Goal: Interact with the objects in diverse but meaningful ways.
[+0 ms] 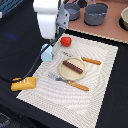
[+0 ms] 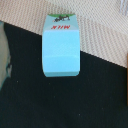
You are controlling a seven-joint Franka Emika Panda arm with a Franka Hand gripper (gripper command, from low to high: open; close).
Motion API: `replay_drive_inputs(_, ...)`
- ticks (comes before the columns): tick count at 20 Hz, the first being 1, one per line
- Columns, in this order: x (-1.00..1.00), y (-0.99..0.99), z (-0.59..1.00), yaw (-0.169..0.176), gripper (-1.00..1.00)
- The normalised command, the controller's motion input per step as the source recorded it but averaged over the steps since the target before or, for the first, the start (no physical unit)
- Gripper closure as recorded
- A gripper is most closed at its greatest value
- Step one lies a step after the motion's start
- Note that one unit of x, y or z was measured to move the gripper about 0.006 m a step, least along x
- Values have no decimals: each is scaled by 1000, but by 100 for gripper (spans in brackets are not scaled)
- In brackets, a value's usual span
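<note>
Pale blue is the colour to follow: the house-shaped milk carton [image 2: 61, 45] fills the middle of the wrist view, lying partly on the woven cream placemat [image 2: 105, 35] and partly on the black table [image 2: 75, 100]. In the exterior view you see the same carton [image 1: 46, 54] at the mat's edge, on the exterior view's left, directly beneath the white arm. The gripper [image 1: 50, 42] hangs just over it, its fingers spread open and not yet touching the carton.

The step in hand looks like picking up the carton. To do it well, keep the carton centred under the wrist, turn the fingers so they close across its narrow flat sides rather than along its length, and come straight down. It is probably light and smooth, so a skewed squeeze could make it pivot or slide onto the black table.

Elsewhere, the red tomato [image 1: 65, 41] sits just beside the arm on the mat. The brown sausage [image 1: 73, 66] lies on the tan plate [image 1: 64, 71]. The yellow-orange bread block [image 1: 24, 83] rests at the mat's corner, well apart from the carton.
</note>
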Motion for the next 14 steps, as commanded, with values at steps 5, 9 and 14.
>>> replay_drive_inputs(5,-312,118,-494,-4,-100)
replay_drive_inputs(9,-373,150,-566,-13,-100)
replay_drive_inputs(14,-143,9,-502,-50,-100)
